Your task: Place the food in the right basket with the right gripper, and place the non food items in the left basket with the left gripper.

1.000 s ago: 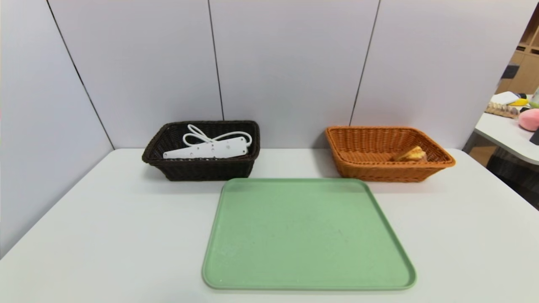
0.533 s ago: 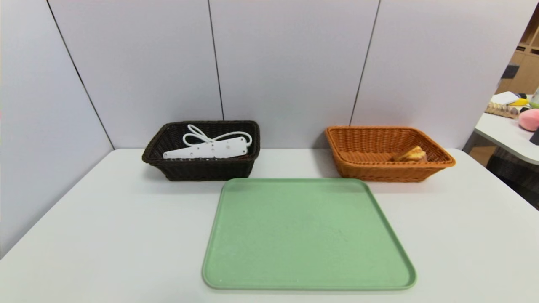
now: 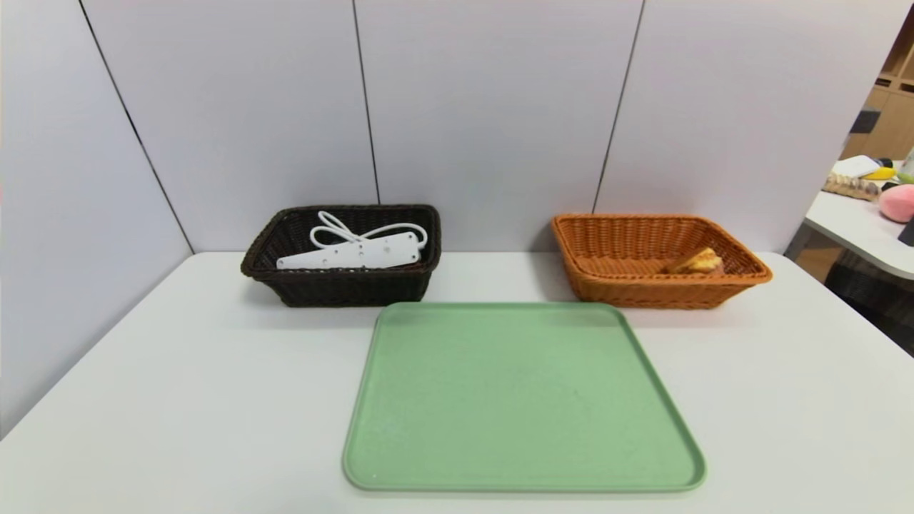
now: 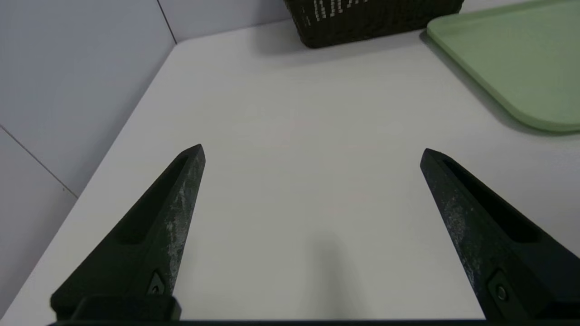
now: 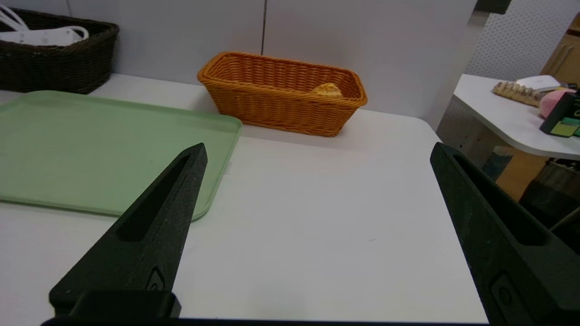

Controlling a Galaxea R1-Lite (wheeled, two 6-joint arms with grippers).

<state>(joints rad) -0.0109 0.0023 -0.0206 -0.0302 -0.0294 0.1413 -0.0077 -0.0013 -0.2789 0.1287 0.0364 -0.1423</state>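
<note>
Both claws, left (image 4: 312, 149) and right (image 5: 319, 147), spread and empty; keep them clear of the dark basket (image 3: 350, 289) at eleven o'clock.

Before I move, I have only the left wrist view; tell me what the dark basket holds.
Observer: In the head view, a white power strip with its cord lies inside the dark basket.
Operator: Now give me the orange basket.
Observer: The orange basket stands on the robot's right, with a bun inside.
Operator: And the right gripper.
Observer: The right gripper is over the table's right part, jaws wide open with nothing between them.
</note>
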